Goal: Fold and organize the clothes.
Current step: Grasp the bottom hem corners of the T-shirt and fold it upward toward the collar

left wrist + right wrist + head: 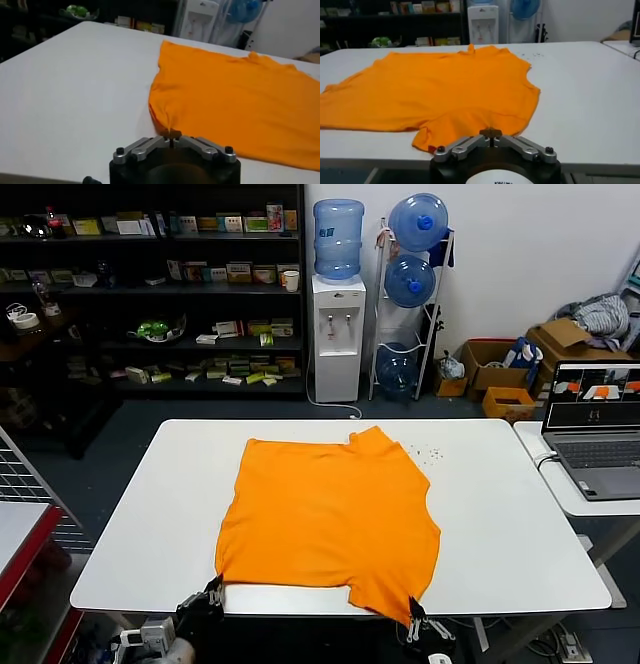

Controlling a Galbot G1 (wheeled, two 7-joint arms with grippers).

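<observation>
The clothes are one bright orange T-shirt [330,514] lying flat on the white table [500,514], plain side up, with its near edge at the table's front. My left gripper [213,592] is shut on the shirt's near left corner, where the fabric [167,117] gathers into a pinch at the fingertips [171,134]. At the front right, my right gripper [413,616] is shut on the near right corner, which hangs just over the table's edge. In the right wrist view the orange cloth [445,90] bunches at the shut gripper [491,133].
An open laptop [598,434] sits on a second white table at the right. Behind the table stand dark shelves [150,284], a water dispenser [337,334] and a rack of water bottles [410,284]. Cardboard boxes [500,374] lie on the floor at the back right.
</observation>
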